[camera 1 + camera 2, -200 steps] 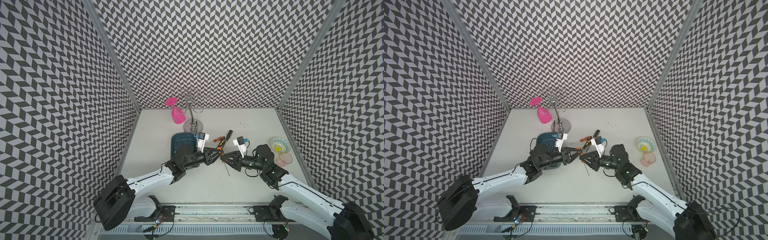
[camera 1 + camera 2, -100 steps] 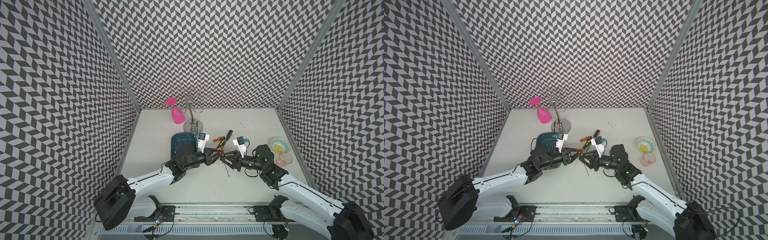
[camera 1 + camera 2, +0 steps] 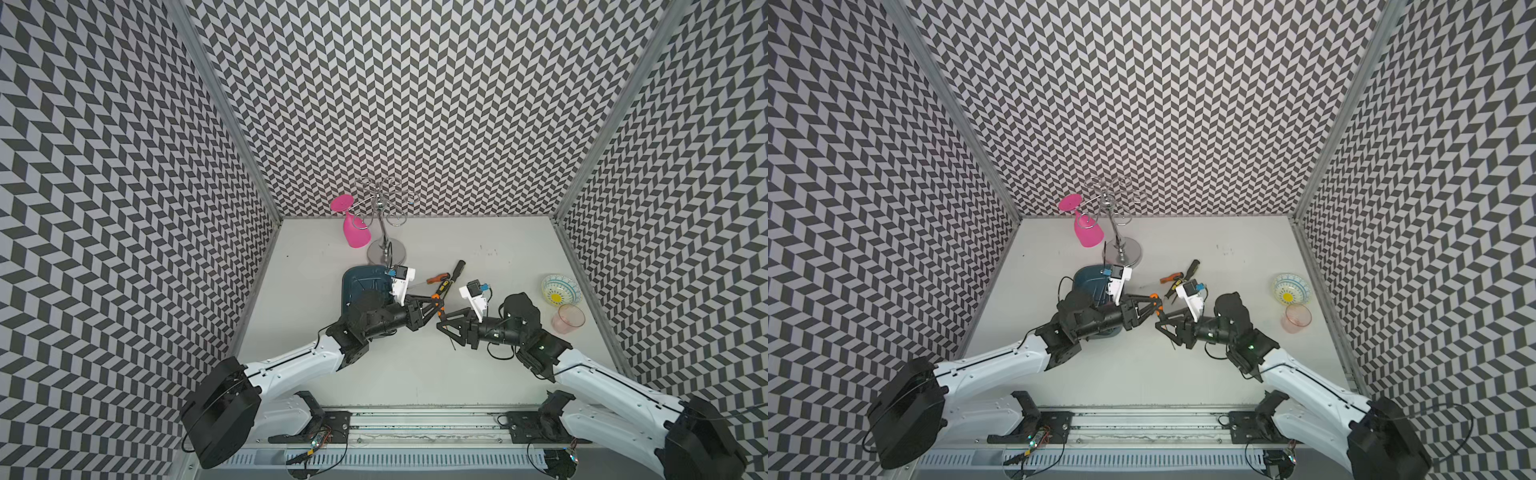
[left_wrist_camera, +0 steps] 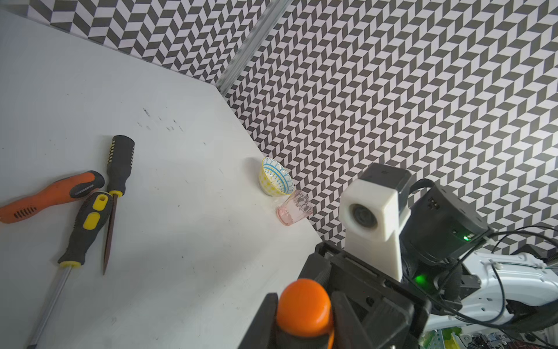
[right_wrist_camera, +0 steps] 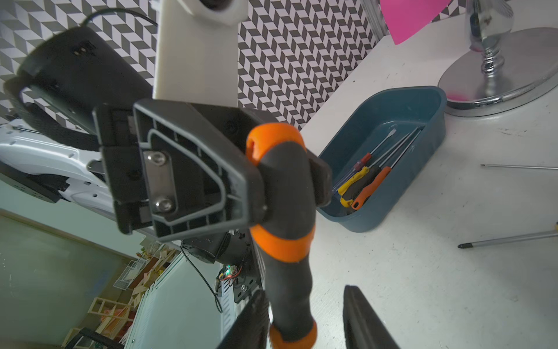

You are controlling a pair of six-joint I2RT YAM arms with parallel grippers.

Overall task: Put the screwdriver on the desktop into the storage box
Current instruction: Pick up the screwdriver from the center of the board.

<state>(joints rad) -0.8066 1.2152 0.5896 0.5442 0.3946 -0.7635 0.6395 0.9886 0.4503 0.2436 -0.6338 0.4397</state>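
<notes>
Pinching the screwdriver point(image 5: 287, 193) under its orange cap, the left gripper point(image 3: 435, 302) holds it above the desktop point(image 3: 374, 374) near the storage box point(image 5: 401, 208). The right gripper point(image 5: 305, 320) stands parted around the lower handle. Held near one end, it could swing and clip the box wall.

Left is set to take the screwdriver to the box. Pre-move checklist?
1. Left tool shut on screwdriver handle: ok.
2. Right tool jaws apart: ok.
3. Right tool clear of the handle: not ok, the handle sits between its fingers.
4. Box has room: ok, other screwdrivers lie inside and part of the floor is bare.
5. Shaft clear of the desktop: cannot tell.
</notes>
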